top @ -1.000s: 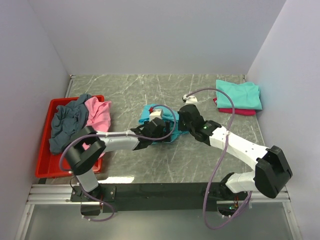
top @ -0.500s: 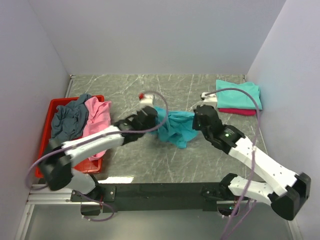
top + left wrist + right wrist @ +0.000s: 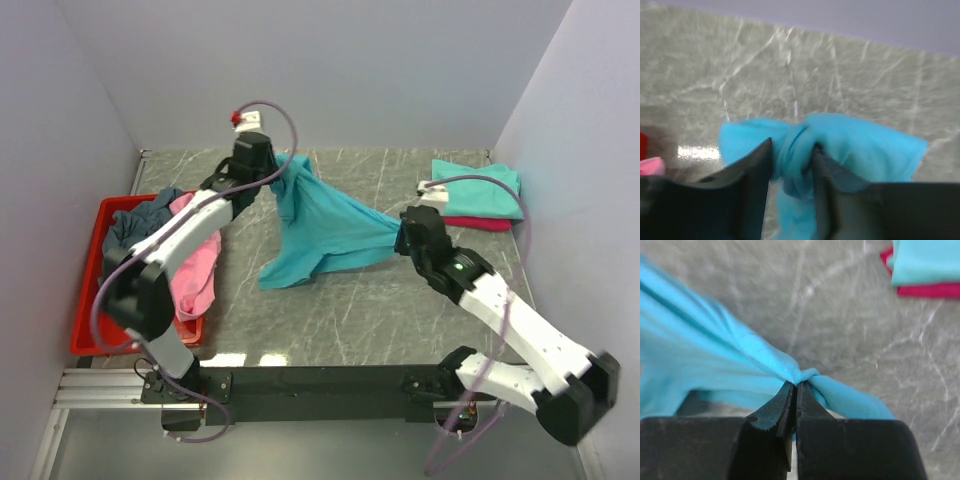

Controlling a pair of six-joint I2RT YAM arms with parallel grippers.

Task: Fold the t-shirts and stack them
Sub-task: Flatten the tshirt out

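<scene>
A bright turquoise t-shirt [image 3: 320, 228] hangs stretched between my two grippers above the table. My left gripper [image 3: 272, 180] is raised at the back left, partly open around a bunched part of the shirt [image 3: 795, 162]. My right gripper [image 3: 400, 236] is at mid right, shut on a pinched fold of the shirt [image 3: 795, 376]. The shirt's lower part trails onto the table. A mint-green shirt [image 3: 478, 188] lies folded on a crimson one [image 3: 472, 223] at the back right. A pink shirt [image 3: 196, 232] and a slate-grey shirt [image 3: 132, 246] lie crumpled in the tray.
A red plastic tray [image 3: 88, 322] stands along the left wall. Grey walls close in the left, back and right sides. The folded stack also shows in the right wrist view [image 3: 930, 265].
Both grippers have moved apart with the turquoise shirt. The left one rose and went far back left, the right one moved right. The shirt went from a bunch to spread out.
</scene>
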